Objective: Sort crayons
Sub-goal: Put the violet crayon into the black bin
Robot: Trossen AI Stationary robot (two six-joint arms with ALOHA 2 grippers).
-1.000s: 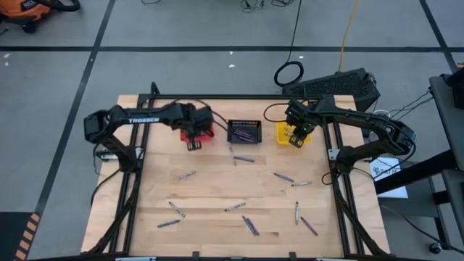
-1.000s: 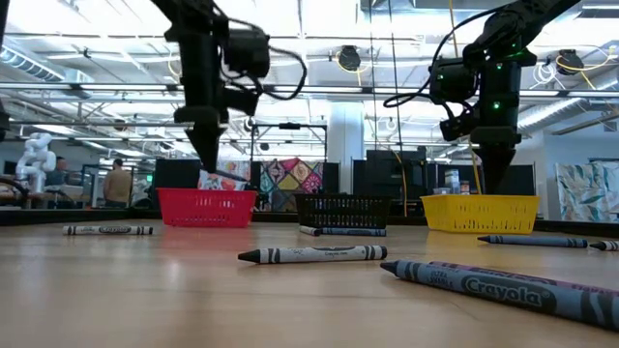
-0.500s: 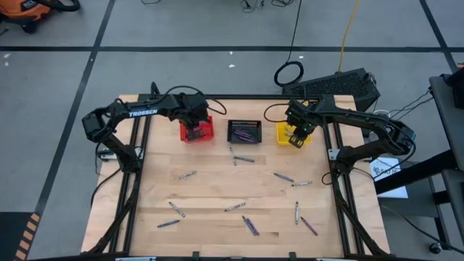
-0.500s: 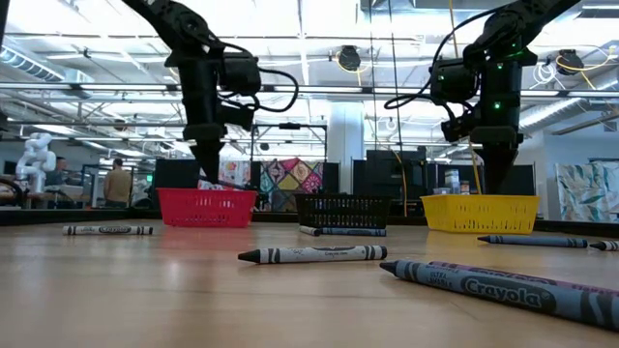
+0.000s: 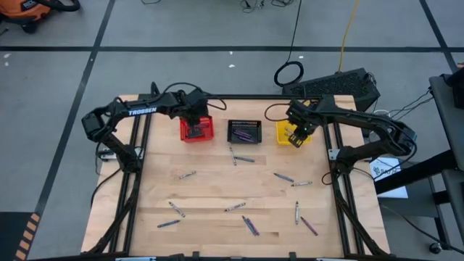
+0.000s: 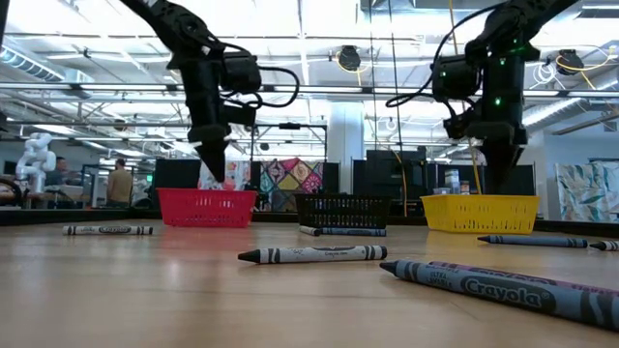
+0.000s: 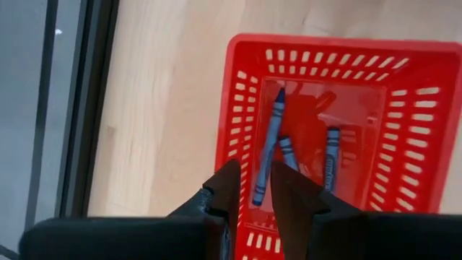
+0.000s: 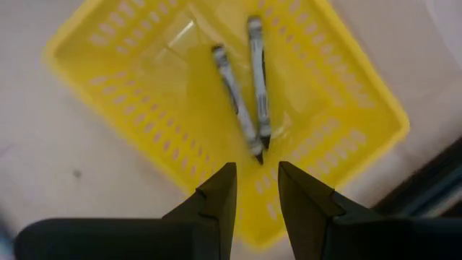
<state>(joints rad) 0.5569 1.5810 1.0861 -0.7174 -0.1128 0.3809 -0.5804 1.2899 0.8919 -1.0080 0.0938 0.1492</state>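
The left gripper (image 7: 254,189) hangs over the red basket (image 7: 404,137), fingers parted and empty — three blue crayons (image 7: 268,144) lie inside. The right gripper (image 8: 256,184) hangs over the yellow basket (image 8: 123,87), fingers spread, above two grey crayons (image 8: 234,97). More sticks lie loose on the table (image 5: 210,188), some in the black basket (image 5: 244,131).

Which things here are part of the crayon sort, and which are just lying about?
Job:
loose crayons on the table
blue crayons in the red basket
grey crayons in the yellow basket
black basket

Lying about:
black case behind the table
cable loop
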